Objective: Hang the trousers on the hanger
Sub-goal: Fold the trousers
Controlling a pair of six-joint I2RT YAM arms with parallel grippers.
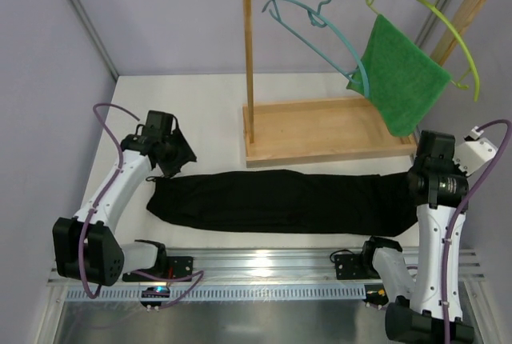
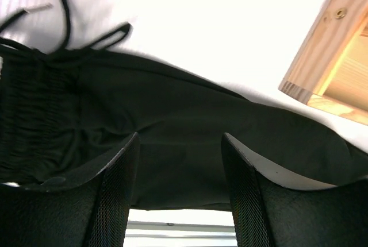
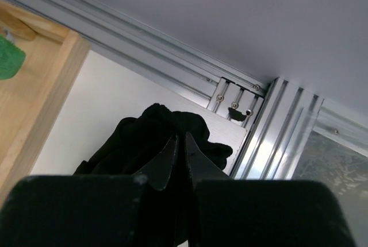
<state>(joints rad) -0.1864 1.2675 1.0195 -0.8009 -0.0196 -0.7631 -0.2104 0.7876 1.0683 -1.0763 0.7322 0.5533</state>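
The black trousers lie flat and stretched out across the table in front of the wooden rack, waistband to the left. My left gripper hangs open just above the waistband end; in the left wrist view its gripper has fabric between and below the open fingers, with the drawstrings at upper left. My right gripper is at the leg end; in the right wrist view the gripper is shut with bunched black fabric at its tips. The teal-blue hanger hangs empty on the rack's rail.
The wooden rack has a tray base just behind the trousers, and its corner shows in the left wrist view. A yellow-green hanger carries a green cloth at the rail's right. An aluminium rail runs along the near edge.
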